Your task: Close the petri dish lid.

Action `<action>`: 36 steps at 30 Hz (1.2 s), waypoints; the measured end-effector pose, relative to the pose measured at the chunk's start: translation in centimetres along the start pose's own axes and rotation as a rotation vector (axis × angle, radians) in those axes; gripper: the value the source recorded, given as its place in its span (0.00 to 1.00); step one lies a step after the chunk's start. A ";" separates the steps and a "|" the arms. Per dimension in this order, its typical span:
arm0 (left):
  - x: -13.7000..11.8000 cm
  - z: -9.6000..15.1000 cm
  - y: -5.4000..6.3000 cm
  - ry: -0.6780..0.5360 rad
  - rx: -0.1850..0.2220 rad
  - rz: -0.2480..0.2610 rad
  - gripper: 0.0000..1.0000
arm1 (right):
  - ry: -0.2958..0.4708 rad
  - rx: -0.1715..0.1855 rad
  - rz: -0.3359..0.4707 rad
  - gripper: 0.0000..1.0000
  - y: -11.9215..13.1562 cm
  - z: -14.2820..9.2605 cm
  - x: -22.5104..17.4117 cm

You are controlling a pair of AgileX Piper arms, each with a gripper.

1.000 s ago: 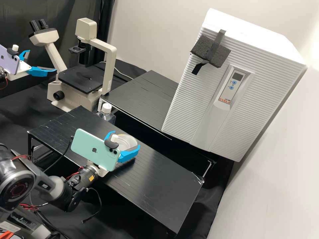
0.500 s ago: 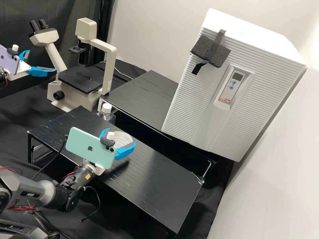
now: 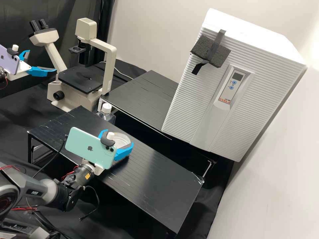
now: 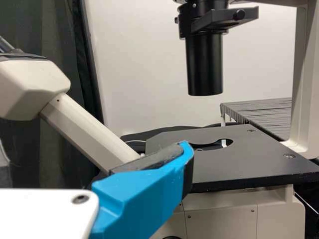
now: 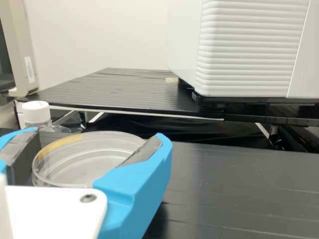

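Right wrist view: my right end effector (image 5: pixel 99 133) is holding the petri dish (image 5: pixel 84 162) by opposite sides, its round rim lying between both fingers over the near tabletop (image 5: pixel 239 189), while my left end effector (image 3: pixel 42 60) is out of view.

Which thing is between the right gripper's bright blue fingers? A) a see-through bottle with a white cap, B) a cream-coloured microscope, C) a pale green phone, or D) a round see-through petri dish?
D: the round see-through petri dish sits between the right gripper's bright blue fingers.
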 end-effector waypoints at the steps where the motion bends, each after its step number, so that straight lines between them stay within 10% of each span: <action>1: 0.0 0.0 0.0 0.000 0.000 0.000 1.00 | 0.002 -0.003 0.000 0.00 0.0 0.0 0.1; 8: 0.0 0.0 0.0 0.000 0.000 0.000 1.00 | 0.005 0.002 0.021 0.00 0.1 0.4 0.4; 9: 0.0 0.0 0.0 0.000 0.000 0.000 1.00 | 0.003 0.003 0.023 1.00 0.1 0.5 0.4; 36: 0.0 0.0 0.0 0.000 0.000 0.000 1.00 | -0.015 0.005 0.013 1.00 0.0 0.9 0.6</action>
